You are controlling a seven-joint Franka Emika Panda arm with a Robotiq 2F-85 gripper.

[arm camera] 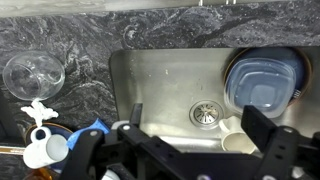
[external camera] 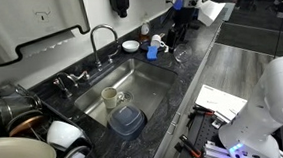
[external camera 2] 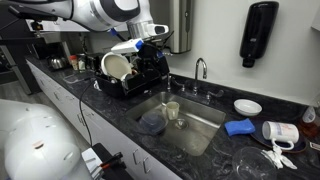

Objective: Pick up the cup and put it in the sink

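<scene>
The clear cup stands upright on the black speckled counter beside the sink, at the left of the wrist view. It is also visible in the exterior views. The steel sink shows in both exterior views, with a curved chrome faucet behind it. My gripper is open and empty. It hangs high over the sink near the drain, well apart from the cup. It is dark in both exterior views.
In the sink lie a cream mug and a clear plastic container on a dark blue plate. A blue sponge, a tipped white cup and a crumpled white tissue lie near the clear cup. A white bowl and a dish rack stand on the counter.
</scene>
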